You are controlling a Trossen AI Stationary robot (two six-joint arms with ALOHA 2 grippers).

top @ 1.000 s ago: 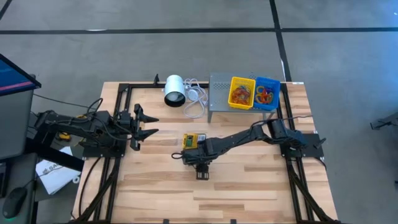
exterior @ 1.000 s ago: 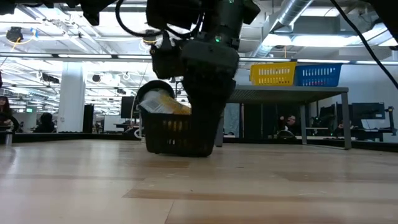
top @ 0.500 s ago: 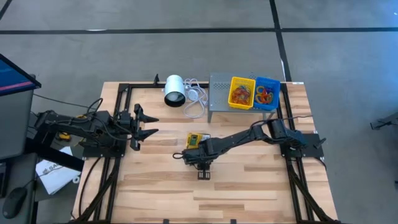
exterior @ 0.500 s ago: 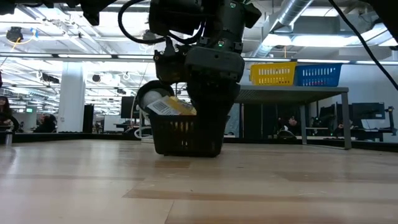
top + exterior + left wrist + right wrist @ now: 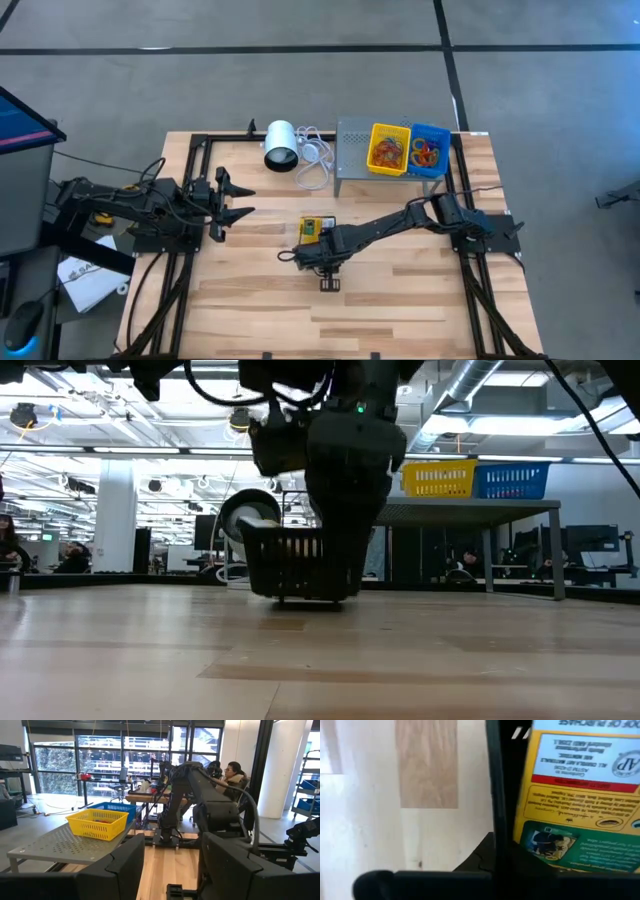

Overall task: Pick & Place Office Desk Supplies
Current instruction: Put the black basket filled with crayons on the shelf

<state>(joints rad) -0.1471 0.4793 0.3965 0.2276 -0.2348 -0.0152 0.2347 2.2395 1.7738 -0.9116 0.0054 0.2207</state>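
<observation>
A small black bin (image 5: 296,565) sits near the centre of the wooden table (image 5: 400,290), a yellow-and-green packet (image 5: 310,230) lying inside it, its printed face filling much of the right wrist view (image 5: 580,795). The right gripper (image 5: 322,255) is clamped shut on the black bin's wall, on the side toward six o'clock in the high view, and in the low view the bin's base seems to stand a hair above the boards, though contact with the table cannot be told for sure. The right arm reaches in from three o'clock, stretched low across the planks. At about one o'clock from the black bin, a yellow bin (image 5: 389,148) and a blue bin (image 5: 429,149) stand side by side, touching, on a grey perforated metal stand (image 5: 352,150); both hold coloured rubber-band loops (image 5: 388,153). Beside the stand, toward eleven o'clock from the black bin, a white cylinder (image 5: 280,145) lies on its side with its white cable (image 5: 315,160) coiled next to it. The left gripper (image 5: 232,201) waits at nine o'clock, well apart from the bins, its fingers half open and holding nothing. In the left wrist view a person (image 5: 232,772) sits in the room beyond the table.
</observation>
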